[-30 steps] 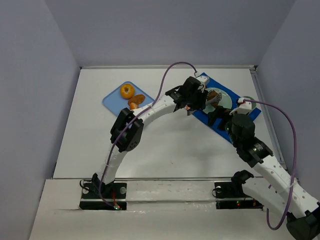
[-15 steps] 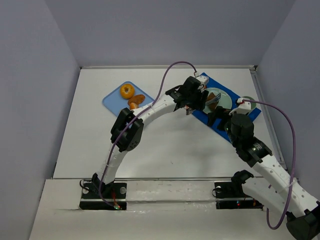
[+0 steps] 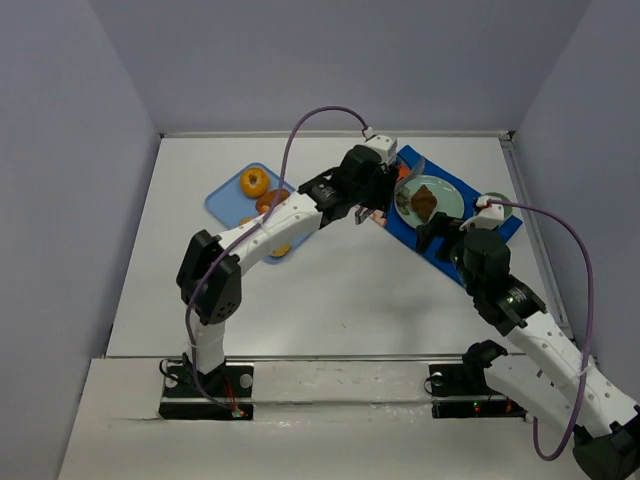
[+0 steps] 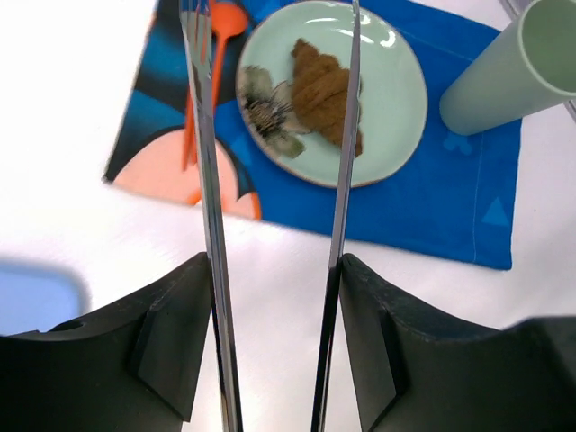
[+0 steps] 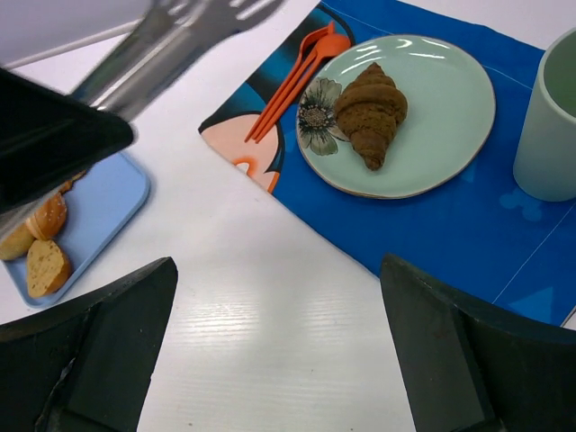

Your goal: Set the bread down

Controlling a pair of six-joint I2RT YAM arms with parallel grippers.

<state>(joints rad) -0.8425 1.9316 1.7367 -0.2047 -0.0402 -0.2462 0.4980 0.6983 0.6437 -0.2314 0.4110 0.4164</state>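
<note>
Bread in place: croissant point(image 5: 371, 112) lies on pale green plate point(image 5: 441, 135), atop blue placemat point(image 5: 432, 234) at far right of table. L gripper point(image 4: 277, 36) hangs above mat just left of plate, holding long metal tongs point(image 4: 209, 135) parted, nothing btwn them. R gripper point(image 5: 279, 360) sits nearer, jaws spread wide, empty. Orange cutlery point(image 5: 297, 76) lies on mat beside plate's left rim; green cup point(image 5: 553, 117) stands to plate's right. Blue tray point(image 5: 99, 207) w/ other bread pieces point(image 5: 45, 261) sits well apart, left.
</note>
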